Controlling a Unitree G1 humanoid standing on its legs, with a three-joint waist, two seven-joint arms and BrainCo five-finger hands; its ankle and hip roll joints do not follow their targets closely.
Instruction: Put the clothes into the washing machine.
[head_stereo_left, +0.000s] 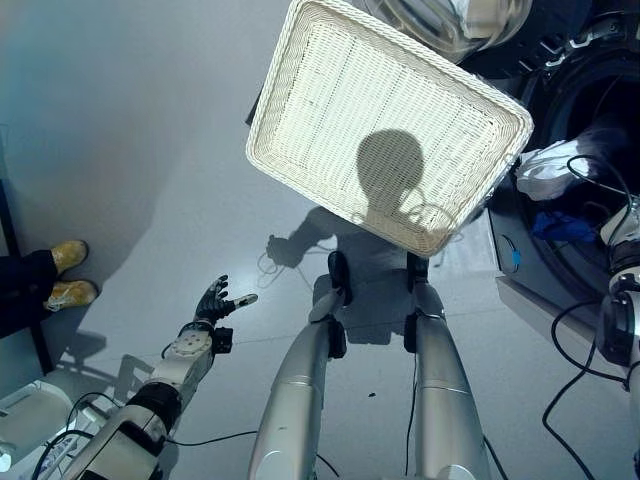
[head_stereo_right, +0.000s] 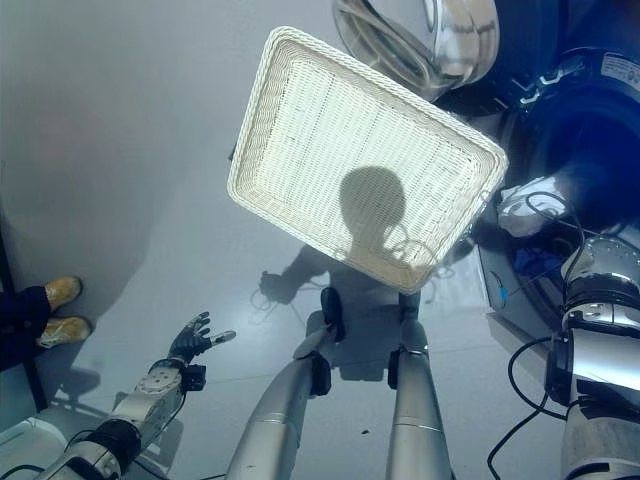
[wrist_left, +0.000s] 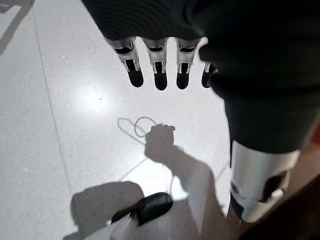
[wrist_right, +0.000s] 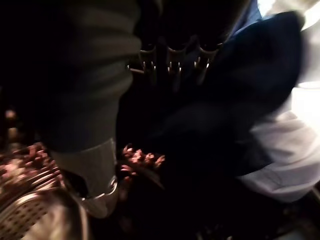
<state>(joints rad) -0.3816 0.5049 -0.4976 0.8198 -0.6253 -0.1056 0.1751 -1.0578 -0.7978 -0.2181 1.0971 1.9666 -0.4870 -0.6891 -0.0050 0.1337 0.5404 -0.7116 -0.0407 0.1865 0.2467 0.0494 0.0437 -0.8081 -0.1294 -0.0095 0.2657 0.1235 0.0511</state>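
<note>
Grey floor (head_stereo_left: 150, 180) is lying under the empty white basket (head_stereo_left: 385, 125); the washing machine (head_stereo_left: 590, 130) is already holding white and dark clothes (wrist_right: 250, 130); the right hand (wrist_right: 172, 62) is reaching inside, its grip I cannot tell; the left hand (wrist_left: 157, 65) is hanging relaxed; next comes withdrawing.

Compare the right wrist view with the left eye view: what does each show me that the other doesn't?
Right wrist view alone: the right hand deep in the washing machine drum, its fingers extended toward a dark blue garment beside white cloth; a reddish patterned piece lies below.

Left eye view alone: the empty white wicker basket on the floor, the left hand open over bare floor, and a person's yellow shoes at the left edge.

Both: white and blue clothes inside the washer opening.
</note>
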